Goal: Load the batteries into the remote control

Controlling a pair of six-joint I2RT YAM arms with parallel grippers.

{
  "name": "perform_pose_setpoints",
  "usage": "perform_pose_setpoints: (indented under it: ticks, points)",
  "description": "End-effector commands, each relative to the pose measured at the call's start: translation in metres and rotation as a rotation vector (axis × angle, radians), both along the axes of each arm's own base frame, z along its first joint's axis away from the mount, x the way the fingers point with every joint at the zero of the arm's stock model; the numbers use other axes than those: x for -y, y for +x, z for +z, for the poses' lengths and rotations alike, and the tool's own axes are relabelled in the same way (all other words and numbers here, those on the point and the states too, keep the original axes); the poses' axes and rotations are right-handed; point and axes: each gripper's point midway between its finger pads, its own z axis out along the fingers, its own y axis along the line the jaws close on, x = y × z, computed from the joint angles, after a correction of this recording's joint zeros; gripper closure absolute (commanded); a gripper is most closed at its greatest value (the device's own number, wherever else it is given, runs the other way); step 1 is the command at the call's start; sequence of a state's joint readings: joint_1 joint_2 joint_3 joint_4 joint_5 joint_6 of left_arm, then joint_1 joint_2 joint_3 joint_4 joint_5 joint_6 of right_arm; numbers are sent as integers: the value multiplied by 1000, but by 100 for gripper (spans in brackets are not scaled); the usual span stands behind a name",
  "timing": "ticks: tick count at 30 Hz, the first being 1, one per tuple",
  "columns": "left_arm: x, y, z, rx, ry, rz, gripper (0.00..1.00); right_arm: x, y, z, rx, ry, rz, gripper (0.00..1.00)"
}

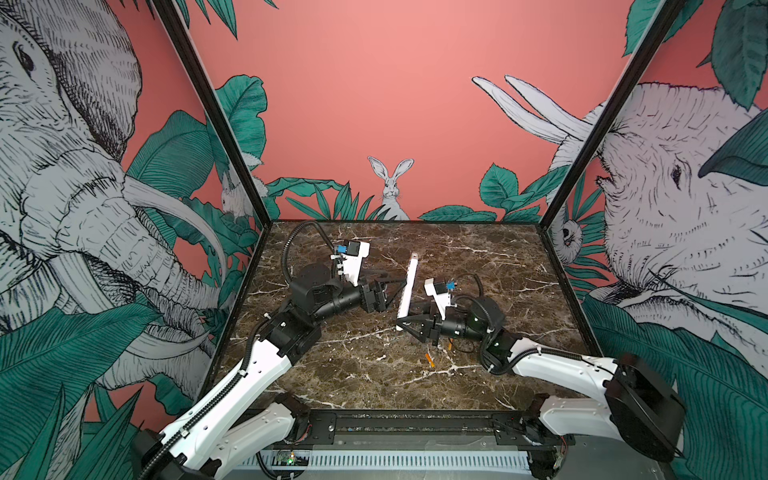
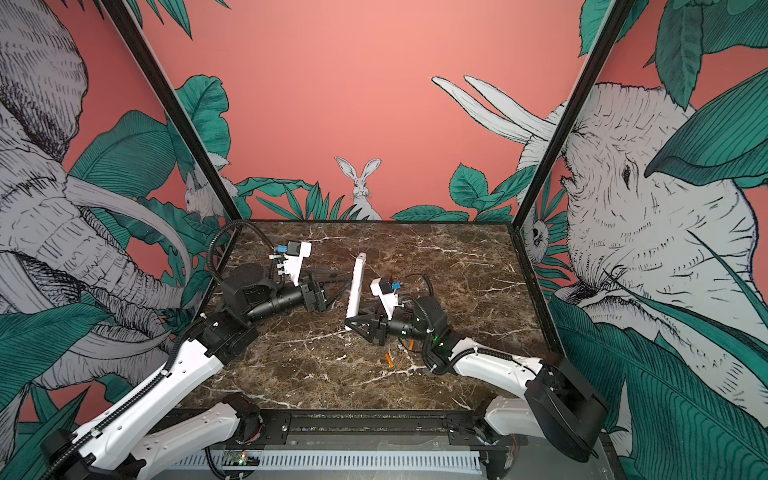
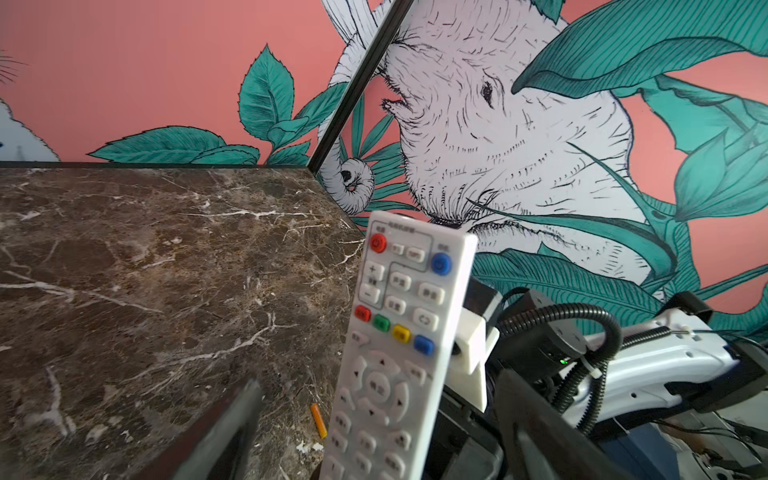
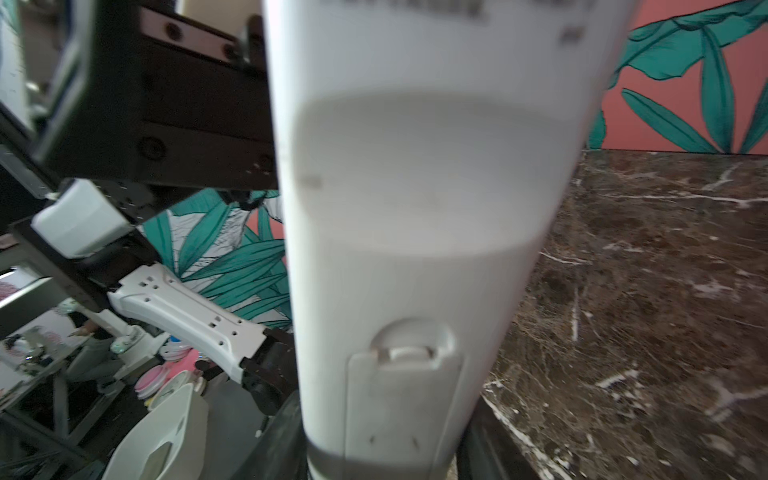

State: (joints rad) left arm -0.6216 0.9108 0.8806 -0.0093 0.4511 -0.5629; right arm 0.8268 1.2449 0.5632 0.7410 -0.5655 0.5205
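Right gripper (image 1: pixel 405 319) is clamped on the lower end of the long slim white plastic remote control (image 1: pixel 408 286). It stands the remote steeply over the dark brown marble tabletop (image 1: pixel 365 382), top end leaning toward the back wall. Can't tell if the lower end touches the marble.

Left gripper (image 3: pixel 378 380) has its fingers wide apart either side of the remote's mid-body, button face toward it. No contact that I can see.

The right wrist view shows the plain back. The pale rectangular battery cover (image 4: pixel 399 399) is on and the latch tab is seated. The right fingers sit at that same end.

The two small orange cylindrical batteries lie on the marble, apart from the remote. One is in the open (image 1: pixel 430 360), the other (image 1: pixel 450 345) just beside the right arm's wrist.

My read: this is the cover-off step, and nothing is loaded yet. How I'd run it:
- Check that the right fingers aren't pinning the cover's edges; if they are, regrip higher.
- The left faces the buttons, so bring it round to the back, or turn the remote.
- Push on the latch close to the clamp. A push at mid-body will likely pivot the slim body in a one-end grip.
- Don't sweep the battery beside the right wrist.
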Motion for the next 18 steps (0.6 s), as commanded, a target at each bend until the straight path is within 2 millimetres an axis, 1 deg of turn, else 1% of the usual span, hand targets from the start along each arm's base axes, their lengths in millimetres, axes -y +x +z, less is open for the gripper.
perform_pose_setpoints:
  ticks: [1,6,8,10,14,18]
  points:
    - [-11,-3,15,45,8,62,12,11,20,-2,53,-109,-148,100]
    - [-11,-2,15,68,41,112,12,21,29,-11,61,-242,-252,100]
    - [-3,-5,14,73,60,109,12,21,30,-13,73,-277,-274,100]
    - [4,-2,12,76,78,119,12,20,29,-14,83,-304,-290,100]
    - [17,5,8,76,124,147,15,18,30,-17,85,-332,-320,100]
    - [18,15,7,72,144,194,20,17,32,-16,66,-297,-346,100]
